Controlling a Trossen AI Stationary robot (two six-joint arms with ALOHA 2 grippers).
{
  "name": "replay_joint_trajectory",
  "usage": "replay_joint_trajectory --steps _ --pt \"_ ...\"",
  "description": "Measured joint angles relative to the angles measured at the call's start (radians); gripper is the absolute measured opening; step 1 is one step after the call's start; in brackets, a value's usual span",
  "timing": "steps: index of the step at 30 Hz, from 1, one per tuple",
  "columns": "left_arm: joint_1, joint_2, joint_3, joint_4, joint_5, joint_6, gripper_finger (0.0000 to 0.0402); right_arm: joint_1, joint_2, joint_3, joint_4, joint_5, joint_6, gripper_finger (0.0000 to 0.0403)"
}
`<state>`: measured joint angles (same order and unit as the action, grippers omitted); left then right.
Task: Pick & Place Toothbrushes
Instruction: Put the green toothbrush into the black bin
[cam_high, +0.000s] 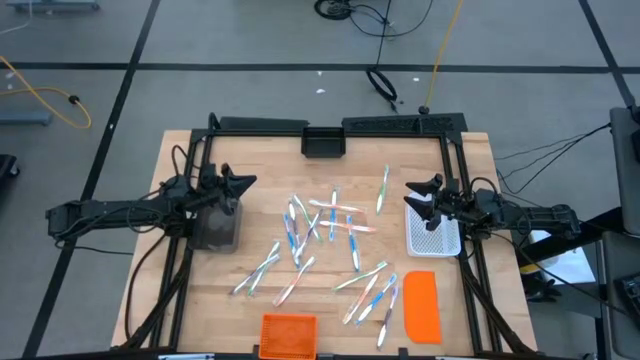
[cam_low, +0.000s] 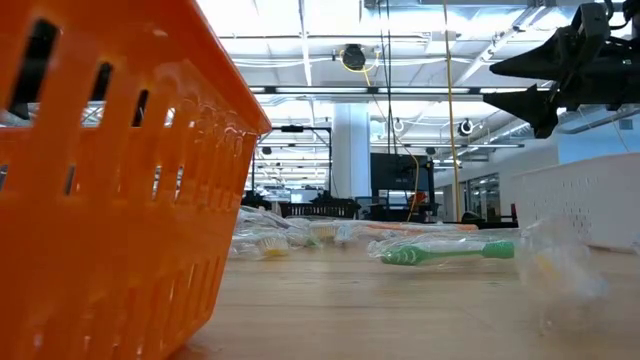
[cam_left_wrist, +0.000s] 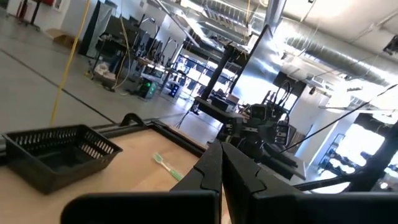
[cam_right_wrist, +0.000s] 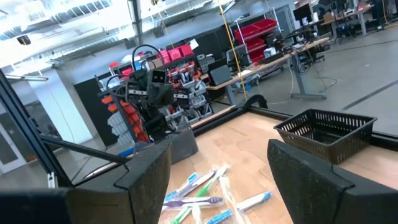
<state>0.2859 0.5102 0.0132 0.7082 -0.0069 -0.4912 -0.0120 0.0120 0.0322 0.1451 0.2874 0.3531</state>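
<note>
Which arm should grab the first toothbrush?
Right, probably. Its end effector is open over the white basket, beside a lone green toothbrush. The left end effector looks shut, over the grey bin.

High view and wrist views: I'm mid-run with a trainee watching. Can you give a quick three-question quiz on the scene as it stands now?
1. True or false: the right end effector is shut.
2. The white mesh basket sits nearest which arm? A) left B) right C) equally near both
3. Fill in: the toothbrushes lie scattered loose on the ___.

Key: 1. False, its fingers stand apart with nothing between them. 2. B. 3. table.
</note>
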Motion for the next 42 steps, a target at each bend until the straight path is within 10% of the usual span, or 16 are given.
replay_joint_trajectory --steps 42 --pt "-0.001 0.0 0.0 -0.009 -0.047 0.068 0.0003 0.0 0.0 0.0 -0.008 -0.001 -0.002 0.0258"
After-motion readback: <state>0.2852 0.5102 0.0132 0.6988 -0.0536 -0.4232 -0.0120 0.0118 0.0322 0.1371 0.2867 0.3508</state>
